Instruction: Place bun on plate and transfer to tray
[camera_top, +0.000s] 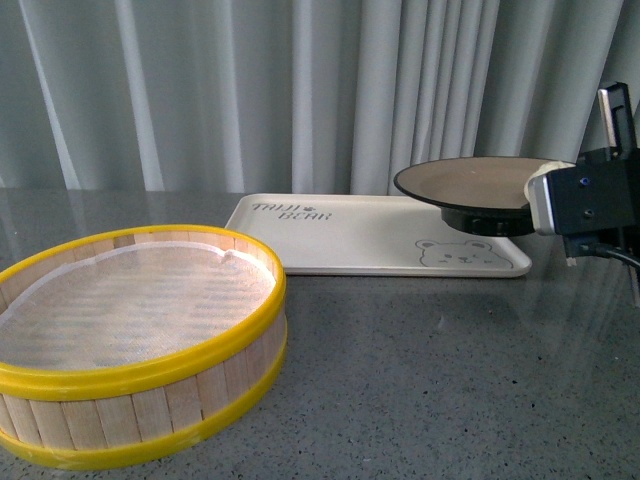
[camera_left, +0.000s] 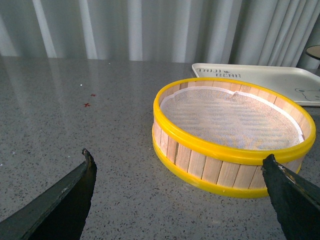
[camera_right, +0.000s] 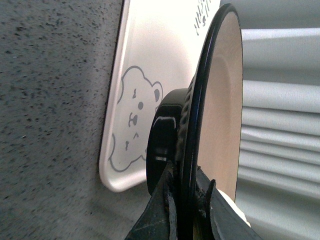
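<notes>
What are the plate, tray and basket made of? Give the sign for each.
Plate: likely ceramic, matte taupe face, glossy black underside with highlights. Tray: probably melamine or plastic, smooth cream, printed lettering. Basket: pale wooden slats, yellow bands, perhaps plastic; white mesh liner.

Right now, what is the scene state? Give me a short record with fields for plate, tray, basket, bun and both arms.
plate: round taupe plate with black rim, held level over the tray's bear-face end; contact with the tray unclear
tray: cream-white rectangular tray, flat on the grey speckled table
basket: round wooden steamer basket with yellow rims, only a cloth liner inside
bun: partly visible on the plate, by the right gripper
right gripper: jaws shut on the plate's rim
left gripper: jaws wide open, empty
</notes>
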